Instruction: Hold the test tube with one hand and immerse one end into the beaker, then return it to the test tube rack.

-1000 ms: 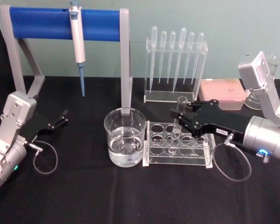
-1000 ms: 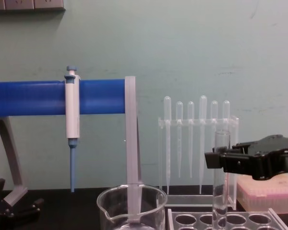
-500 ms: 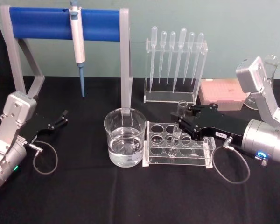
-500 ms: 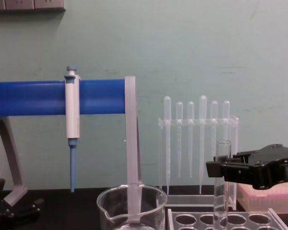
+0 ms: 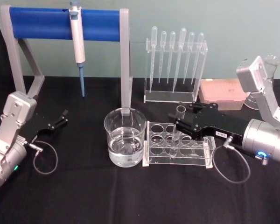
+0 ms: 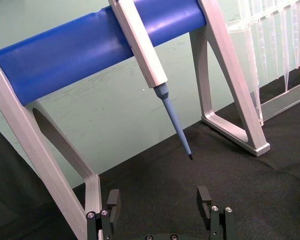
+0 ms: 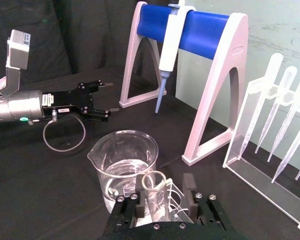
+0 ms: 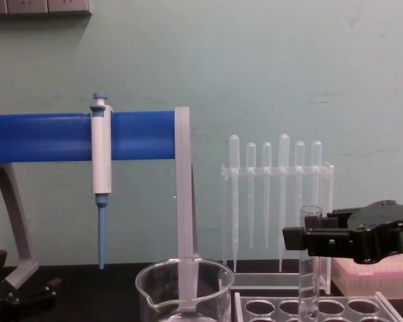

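My right pincer (image 5: 179,125), centre-right in the head view, is opening around the tube (image 5: 178,122) just below its rim. Over the last second it has come down: in the chest view the tube's rim (image 8: 311,212) sits lower against the pipettes (image 8: 275,194) behind than it did, so the tube is sinking into a hole of the clear rack (image 5: 177,149). I judge this the return leg, with the tube nearly seated and release under way. The wrist view shows the tube's mouth (image 7: 155,181) between the parting fingers (image 7: 189,186). The beaker (image 5: 125,142), holding water, stands just left of the rack on the black worktop (image 5: 130,196). My left pincer (image 5: 60,119) rests spread wide at lower left, holding nothing.
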